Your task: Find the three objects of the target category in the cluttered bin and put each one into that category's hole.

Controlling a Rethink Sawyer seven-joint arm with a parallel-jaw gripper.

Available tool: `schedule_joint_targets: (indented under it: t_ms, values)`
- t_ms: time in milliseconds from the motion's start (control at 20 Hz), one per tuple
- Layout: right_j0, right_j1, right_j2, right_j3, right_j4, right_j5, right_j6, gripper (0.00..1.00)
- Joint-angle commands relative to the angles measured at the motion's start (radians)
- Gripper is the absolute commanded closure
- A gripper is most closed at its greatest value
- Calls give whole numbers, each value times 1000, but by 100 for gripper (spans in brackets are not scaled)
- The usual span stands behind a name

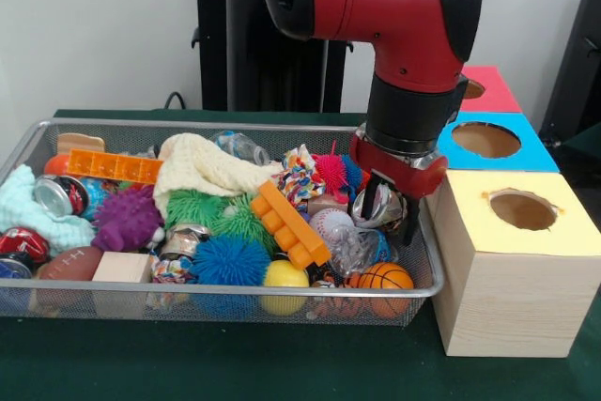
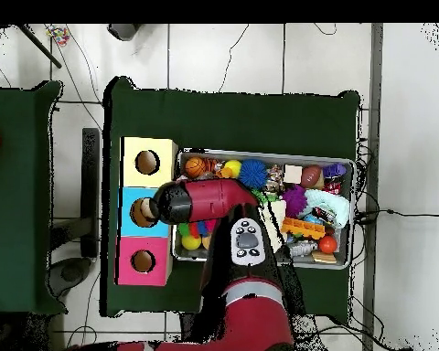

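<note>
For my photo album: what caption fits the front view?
Red arm's tool dips into a toy-filled bin beside yellow, blue and pink boxes.

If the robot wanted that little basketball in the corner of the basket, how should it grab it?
Probably from straight above, the jaws closing across the widest part of the small basketball. It is round, so any pair of opposite sides would do, but it sits low against the mesh bin's front wall beside a yellow ball, and only its top is free. The gripper hangs just above and behind it.
</note>
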Motion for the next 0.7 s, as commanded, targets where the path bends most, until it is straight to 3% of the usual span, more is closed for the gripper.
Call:
schedule_joint_targets:
  t_ms: [50,350,700]
  values:
    - [-73,26,102,56,-72,-70,-113,0]
    - [-110,-1,116,79,-92,-56,-132,0]
    - [-120,22,126,40,-109,-50,-112,0]
